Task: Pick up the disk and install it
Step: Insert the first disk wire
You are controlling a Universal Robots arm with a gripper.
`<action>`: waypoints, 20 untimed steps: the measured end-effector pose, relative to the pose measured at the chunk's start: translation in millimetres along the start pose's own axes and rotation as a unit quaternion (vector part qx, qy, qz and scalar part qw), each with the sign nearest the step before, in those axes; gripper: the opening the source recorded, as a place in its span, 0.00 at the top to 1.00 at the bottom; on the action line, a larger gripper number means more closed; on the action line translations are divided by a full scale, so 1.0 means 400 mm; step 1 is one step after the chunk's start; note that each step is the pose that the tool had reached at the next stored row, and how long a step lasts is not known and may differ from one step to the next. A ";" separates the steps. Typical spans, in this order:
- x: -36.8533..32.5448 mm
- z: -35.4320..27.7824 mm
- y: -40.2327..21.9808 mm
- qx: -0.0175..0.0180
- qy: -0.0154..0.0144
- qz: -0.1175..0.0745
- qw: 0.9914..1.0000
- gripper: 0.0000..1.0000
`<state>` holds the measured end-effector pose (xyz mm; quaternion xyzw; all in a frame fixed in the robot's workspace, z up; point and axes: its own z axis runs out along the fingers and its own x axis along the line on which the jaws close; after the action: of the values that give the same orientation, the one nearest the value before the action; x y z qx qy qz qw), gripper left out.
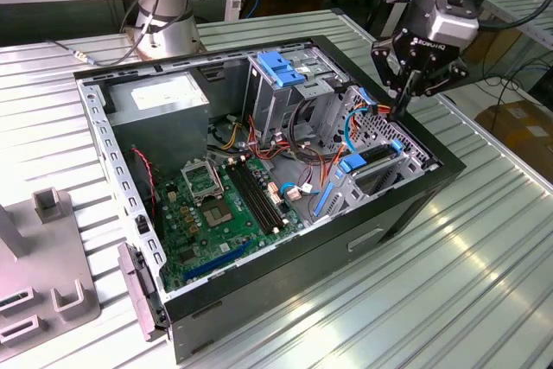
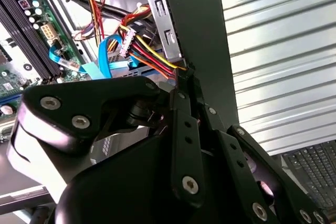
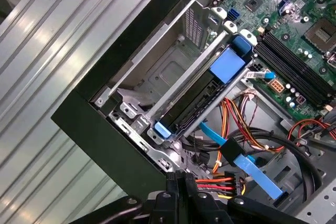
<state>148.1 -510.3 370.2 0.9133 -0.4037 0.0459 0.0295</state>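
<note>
The disk (image 1: 377, 158) sits on edge in a metal bay at the corner of the open computer case (image 1: 259, 300) on the exterior view's right, with blue carrier tabs at both ends. In the first wrist view the disk (image 3: 193, 99) is a dark slab between grey rails, capped by a blue tab (image 3: 227, 64). My gripper (image 1: 403, 108) hangs just above the case's wall beside that bay, nearly shut, most likely with something thin between its fingers. Both wrist views show the black fingertips (image 3: 181, 181) close together (image 2: 185, 77) over a bundle of red and yellow wires, apart from the disk.
Inside the case lie a green motherboard (image 1: 226, 205), a grey power-supply box (image 1: 161, 98), a drive cage with a blue clip (image 1: 281, 67) and loose cables (image 1: 298, 149). A grey fixture (image 1: 43, 287) stands at the exterior view's left. The ribbed metal table (image 1: 458, 283) surrounds the case.
</note>
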 end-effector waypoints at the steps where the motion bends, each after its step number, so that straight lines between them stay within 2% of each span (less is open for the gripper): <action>1: -0.003 0.000 0.003 0.000 0.000 0.001 1.000 0.84; 2: -0.004 0.000 0.004 -0.001 0.000 0.008 1.000 0.84; 4: -0.004 0.000 0.004 -0.004 -0.001 0.036 0.999 0.84; 5: -0.004 0.000 0.004 -0.005 -0.001 0.044 0.999 0.84; 8: -0.004 0.000 0.004 -0.008 -0.001 0.072 0.997 0.84; 12: -0.004 0.001 0.004 -0.012 -0.002 0.106 0.994 0.84; 14: -0.004 0.003 0.004 -0.014 -0.002 0.127 0.992 0.84; 16: -0.004 0.003 0.004 -0.015 -0.002 0.140 0.990 0.84; 17: -0.004 0.004 0.004 -0.017 -0.002 0.152 0.988 0.84; 19: -0.004 0.005 0.004 -0.018 -0.003 0.166 0.986 0.84; 20: -0.004 0.006 0.004 -0.019 -0.003 0.176 0.984 0.84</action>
<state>145.9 -510.3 367.6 0.8273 -0.5590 0.0401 0.0375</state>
